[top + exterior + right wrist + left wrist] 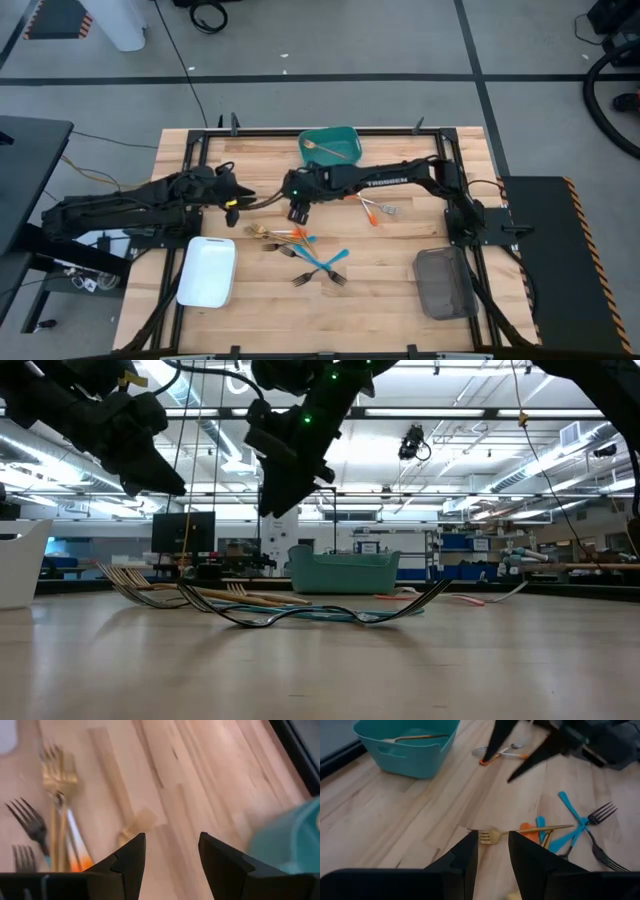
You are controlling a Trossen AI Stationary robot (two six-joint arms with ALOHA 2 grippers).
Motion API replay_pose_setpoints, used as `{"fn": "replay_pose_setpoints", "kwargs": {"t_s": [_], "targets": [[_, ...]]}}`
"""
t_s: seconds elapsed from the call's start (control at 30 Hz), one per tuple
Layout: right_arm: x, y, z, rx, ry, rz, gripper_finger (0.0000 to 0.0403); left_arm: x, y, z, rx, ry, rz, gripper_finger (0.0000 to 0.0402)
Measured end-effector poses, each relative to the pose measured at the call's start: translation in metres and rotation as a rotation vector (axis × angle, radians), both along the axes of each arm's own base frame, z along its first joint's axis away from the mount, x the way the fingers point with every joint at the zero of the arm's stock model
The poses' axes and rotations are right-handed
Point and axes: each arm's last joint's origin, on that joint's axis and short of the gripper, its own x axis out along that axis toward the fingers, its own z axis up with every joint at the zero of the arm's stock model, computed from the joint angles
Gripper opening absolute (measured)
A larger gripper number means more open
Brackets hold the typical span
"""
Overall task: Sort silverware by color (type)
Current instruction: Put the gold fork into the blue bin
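The silverware lies loose in a heap [290,238] on the wooden table: gold forks [57,775], blue-handled forks [325,265] with dark heads, and an orange handle among them. Two orange-handled pieces [375,210] lie apart toward the right. One gold piece [415,738] lies in the teal tray [345,135]. A gold fork [492,836] lies on the table just beyond my left gripper [492,851], which is open and hangs above the table [165,480]. My right gripper [171,851] is open and hovers above the table [275,500] between the teal tray and the heap, over a blurred gold piece [137,825].
A white tray [207,272] sits at the near left and a grey tray [443,283] at the near right. The teal tray stands at the far middle. The two grippers are close together [238,197] [297,212]. Bare wood lies between the heap and the near edge.
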Motion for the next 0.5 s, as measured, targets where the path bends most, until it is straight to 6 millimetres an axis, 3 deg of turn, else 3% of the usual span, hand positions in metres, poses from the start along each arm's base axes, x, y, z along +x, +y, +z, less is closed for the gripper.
{"fn": "replay_pose_setpoints", "kwargs": {"t_s": [0.5], "targets": [[-0.002,0.033,-0.027,0.038,-0.041,-0.073,0.0189,-0.002,-0.001,0.008,-0.004,-0.081,0.014,0.0116]]}}
